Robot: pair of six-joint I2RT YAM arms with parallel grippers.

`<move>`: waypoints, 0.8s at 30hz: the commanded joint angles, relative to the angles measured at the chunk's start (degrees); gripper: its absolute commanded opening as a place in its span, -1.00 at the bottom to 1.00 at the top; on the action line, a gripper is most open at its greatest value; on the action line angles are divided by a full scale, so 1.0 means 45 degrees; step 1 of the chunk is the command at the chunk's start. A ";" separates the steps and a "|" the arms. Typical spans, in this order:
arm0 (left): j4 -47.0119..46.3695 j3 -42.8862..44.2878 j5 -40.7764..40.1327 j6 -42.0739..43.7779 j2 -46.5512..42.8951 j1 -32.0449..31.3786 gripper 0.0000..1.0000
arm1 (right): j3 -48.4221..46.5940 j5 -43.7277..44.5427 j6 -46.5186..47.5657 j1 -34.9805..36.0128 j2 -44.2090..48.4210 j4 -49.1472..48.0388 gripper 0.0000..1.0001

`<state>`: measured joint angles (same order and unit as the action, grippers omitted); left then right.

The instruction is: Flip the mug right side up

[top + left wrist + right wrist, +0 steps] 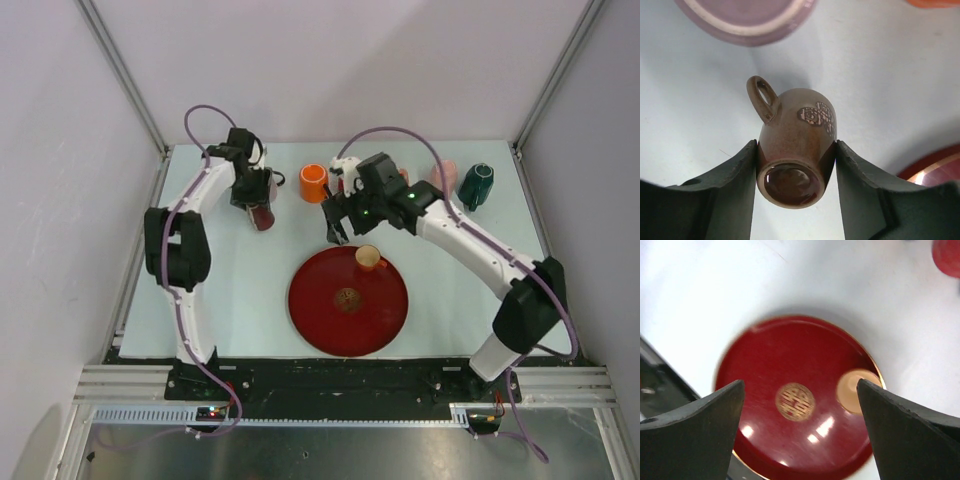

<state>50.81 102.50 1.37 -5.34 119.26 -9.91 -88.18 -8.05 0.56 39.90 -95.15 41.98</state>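
Plainly, the left jaws clasp the mug (797,150) across its body, with its handle just beyond them to the left. It is glazed ceramic, so probably stiff, slick, fairly light and breakable; the body grip suits it. The right jaws gape, empty.

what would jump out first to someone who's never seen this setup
The big red plate at the front middle of the table, with a small tan cup at its far edge. Next, the left gripper at the back left, its fingers pressed against both sides of a brown mug, while the right gripper hangs open over the plate.
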 commanded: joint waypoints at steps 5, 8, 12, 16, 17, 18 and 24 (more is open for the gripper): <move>-0.0137 0.0136 0.3720 -0.0011 -0.3731 -0.0052 -1.00 | 0.1999 -0.5535 -0.5614 -0.1540 0.1258 -0.7543 0.99; -0.0152 0.0441 0.5028 -0.0154 -0.4579 -0.0154 -1.00 | 0.2260 -0.6474 -0.7805 -0.1950 0.0881 -1.0118 0.99; -0.0157 0.1323 0.6538 -0.0388 -0.5527 -0.0257 -1.00 | 0.2548 -0.7125 -1.1899 -0.2536 0.0111 -1.4626 0.99; -0.0157 0.1993 0.7771 -0.0563 -0.6109 -0.0414 -1.00 | 0.2434 -0.6950 -1.5375 -0.2702 -0.0804 -1.8731 0.99; -0.0158 0.2098 0.7962 -0.0605 -0.6169 -0.0454 -1.00 | 0.2333 -0.6916 -1.6089 -0.2718 -0.1060 -1.9293 0.99; -0.0167 0.2180 0.8077 -0.0656 -0.6199 -0.0473 -1.00 | 0.2264 -0.6918 -1.6593 -0.2697 -0.1305 -1.9779 0.98; -0.0158 0.2620 0.8486 -0.0827 -0.6074 -0.0718 -1.00 | 0.1819 -0.6998 -1.7978 -0.2369 -0.1813 -2.0438 0.94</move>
<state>51.53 111.44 34.92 -7.20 92.88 -12.25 -76.73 -38.04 -71.48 27.97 -102.52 -40.12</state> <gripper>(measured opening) 0.584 0.979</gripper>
